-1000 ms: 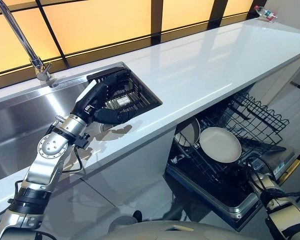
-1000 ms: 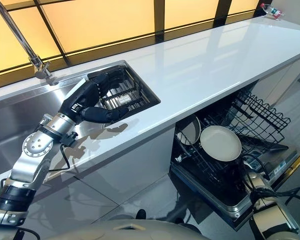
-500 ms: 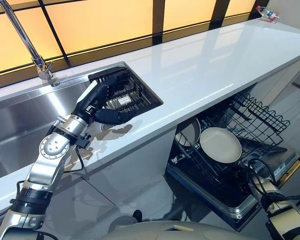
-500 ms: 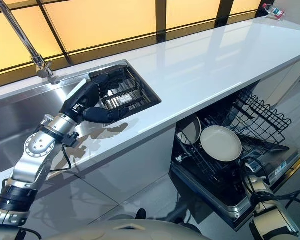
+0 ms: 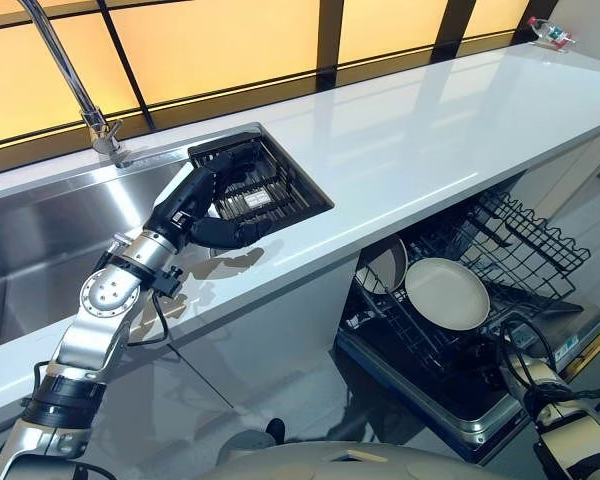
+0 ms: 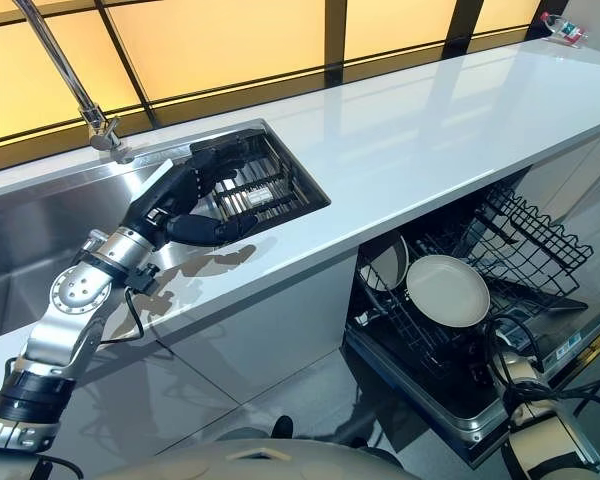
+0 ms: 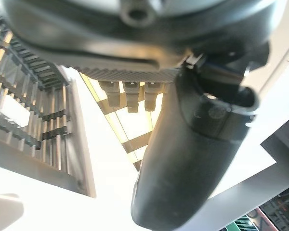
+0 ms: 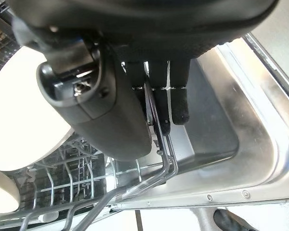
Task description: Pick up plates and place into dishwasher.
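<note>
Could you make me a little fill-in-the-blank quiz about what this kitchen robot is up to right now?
1. The left hand hovers by the black rack set in the ____.
2. The cream plate already stands in the open ____.
3. The right hand has its fingers curled round a ____ of the lower rack.

Missing words: sink; dishwasher; wire

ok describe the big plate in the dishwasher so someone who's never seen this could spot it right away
Below the long white counter, the dishwasher stands open with its lower wire rack pulled out. The big plate leans on edge near the rack's front. It is round, cream and faces up, larger than the second plate half hidden under the counter's edge.
</note>
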### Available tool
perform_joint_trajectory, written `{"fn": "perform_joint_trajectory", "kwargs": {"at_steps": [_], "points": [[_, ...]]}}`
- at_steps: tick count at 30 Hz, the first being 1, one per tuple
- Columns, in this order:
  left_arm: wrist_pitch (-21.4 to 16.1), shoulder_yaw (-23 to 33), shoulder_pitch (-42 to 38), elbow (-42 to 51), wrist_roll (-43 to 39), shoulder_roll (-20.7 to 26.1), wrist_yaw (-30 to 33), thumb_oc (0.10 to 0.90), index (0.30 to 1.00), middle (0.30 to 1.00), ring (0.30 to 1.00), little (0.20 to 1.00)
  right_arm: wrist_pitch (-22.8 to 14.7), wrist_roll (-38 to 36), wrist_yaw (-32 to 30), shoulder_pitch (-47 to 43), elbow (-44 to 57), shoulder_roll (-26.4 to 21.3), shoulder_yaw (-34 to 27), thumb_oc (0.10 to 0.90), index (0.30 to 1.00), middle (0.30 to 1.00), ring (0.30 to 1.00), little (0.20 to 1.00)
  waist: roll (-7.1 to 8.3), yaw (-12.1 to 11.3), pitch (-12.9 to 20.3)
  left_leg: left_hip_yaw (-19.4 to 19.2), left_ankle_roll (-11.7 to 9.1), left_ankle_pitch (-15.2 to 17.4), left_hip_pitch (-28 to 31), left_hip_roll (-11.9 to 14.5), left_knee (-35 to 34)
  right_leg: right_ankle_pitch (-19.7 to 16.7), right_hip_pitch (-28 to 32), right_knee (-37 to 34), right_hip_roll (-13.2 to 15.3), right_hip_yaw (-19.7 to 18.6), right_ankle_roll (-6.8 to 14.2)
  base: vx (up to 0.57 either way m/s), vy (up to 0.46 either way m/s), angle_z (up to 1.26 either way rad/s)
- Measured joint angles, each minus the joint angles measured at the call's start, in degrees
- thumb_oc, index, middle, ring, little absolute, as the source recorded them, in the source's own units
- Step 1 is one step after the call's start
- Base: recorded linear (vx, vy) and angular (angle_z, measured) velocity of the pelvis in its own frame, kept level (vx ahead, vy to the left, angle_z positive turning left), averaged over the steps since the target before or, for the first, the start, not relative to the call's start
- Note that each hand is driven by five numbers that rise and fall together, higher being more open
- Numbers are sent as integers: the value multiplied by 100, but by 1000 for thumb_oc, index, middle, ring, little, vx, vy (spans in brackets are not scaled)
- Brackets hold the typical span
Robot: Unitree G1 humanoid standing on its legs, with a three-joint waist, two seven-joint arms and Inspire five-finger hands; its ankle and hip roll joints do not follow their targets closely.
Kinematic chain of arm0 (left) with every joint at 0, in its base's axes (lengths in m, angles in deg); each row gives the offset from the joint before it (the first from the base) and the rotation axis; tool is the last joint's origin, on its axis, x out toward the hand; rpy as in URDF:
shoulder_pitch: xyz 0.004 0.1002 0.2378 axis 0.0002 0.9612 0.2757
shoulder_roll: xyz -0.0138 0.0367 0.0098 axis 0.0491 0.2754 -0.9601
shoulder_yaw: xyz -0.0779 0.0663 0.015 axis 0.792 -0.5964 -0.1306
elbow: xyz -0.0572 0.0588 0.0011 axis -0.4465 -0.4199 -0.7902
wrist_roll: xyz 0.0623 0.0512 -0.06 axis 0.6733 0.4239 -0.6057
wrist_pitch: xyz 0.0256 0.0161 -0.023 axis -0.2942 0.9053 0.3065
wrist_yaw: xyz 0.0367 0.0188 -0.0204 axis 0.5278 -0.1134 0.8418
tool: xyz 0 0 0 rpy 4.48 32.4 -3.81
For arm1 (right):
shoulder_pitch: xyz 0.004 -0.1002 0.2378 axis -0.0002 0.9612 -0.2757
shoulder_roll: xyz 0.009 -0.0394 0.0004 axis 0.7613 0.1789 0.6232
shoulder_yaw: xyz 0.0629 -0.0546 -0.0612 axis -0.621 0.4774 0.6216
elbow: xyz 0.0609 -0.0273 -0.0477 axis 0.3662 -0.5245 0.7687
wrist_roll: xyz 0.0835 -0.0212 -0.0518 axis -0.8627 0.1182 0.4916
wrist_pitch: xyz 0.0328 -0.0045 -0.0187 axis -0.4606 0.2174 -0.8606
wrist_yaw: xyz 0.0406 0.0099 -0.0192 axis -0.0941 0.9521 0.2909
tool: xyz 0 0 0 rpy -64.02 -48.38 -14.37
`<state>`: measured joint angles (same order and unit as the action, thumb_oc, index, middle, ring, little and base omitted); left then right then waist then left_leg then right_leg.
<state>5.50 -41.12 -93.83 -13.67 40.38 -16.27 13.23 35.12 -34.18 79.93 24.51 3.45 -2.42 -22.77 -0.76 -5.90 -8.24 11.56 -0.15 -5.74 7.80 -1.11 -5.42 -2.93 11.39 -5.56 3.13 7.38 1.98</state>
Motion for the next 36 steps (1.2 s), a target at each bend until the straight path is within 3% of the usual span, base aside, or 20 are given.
{"fn": "perform_joint_trajectory", "kwargs": {"at_steps": [9,13,17,18,23,25,30,36], "points": [[2,-174,-8,-1,-1,0,18,800,900,900,900,900,31,-701,-254,-1,232,-17,17,100,300,300,300,200,-3,21,-91,119,2,-1,-43,4,0,23,-2,0,-21,94,-10,37,-2,5],[0,-183,-8,-2,-4,0,18,800,900,900,900,900,-146,-1773,-293,14,301,-55,-64,100,300,300,300,200,-20,52,-110,152,0,0,-50,38,-1,22,-6,1,-65,94,-15,37,-4,0],[-23,-182,-8,-11,-13,0,-39,800,900,900,900,900,-820,-2937,-294,308,671,6,-312,100,300,300,300,200,-71,117,-160,140,-13,9,-61,100,-1,20,-18,1,-123,100,-74,36,-6,-1],[-27,-183,-8,-12,-16,-2,-71,800,900,900,900,900,-1157,-3290,-281,368,817,100,-382,100,300,300,300,200,-99,132,-176,140,-22,15,-60,116,-1,20,-23,0,-139,109,-138,0,0,0],[-42,-184,-10,-11,-69,-20,-105,800,900,900,900,900,-1945,-4025,-126,368,1156,400,-718,100,300,300,300,200,-274,60,-270,99,-32,19,-55,139,4,19,-26,0,-144,144,-172,9,-4,2],[-56,-183,-10,-11,-86,-22,-106,800,900,900,900,900,-2098,-4018,-128,368,1158,434,-828,100,300,300,300,200,-360,-31,-308,98,-129,-53,-47,144,5,10,-18,2,-150,137,-168,13,-8,4],[-56,-179,-10,-12,-108,-21,-66,800,900,900,900,900,-2015,-3151,-149,337,1164,336,-982,100,300,300,300,200,-367,-44,-312,92,-120,-113,-31,63,31,72,14,13,-79,60,-85,6,-7,5],[-58,-180,-10,-27,-108,-30,-54,800,900,900,900,900,-1466,-2124,-134,78,1182,239,-968,100,300,300,300,200,-364,-18,-314,-5,-107,-98,51,49,30,89,64,14,-68,-45,-61,3,-10,-5]]}}
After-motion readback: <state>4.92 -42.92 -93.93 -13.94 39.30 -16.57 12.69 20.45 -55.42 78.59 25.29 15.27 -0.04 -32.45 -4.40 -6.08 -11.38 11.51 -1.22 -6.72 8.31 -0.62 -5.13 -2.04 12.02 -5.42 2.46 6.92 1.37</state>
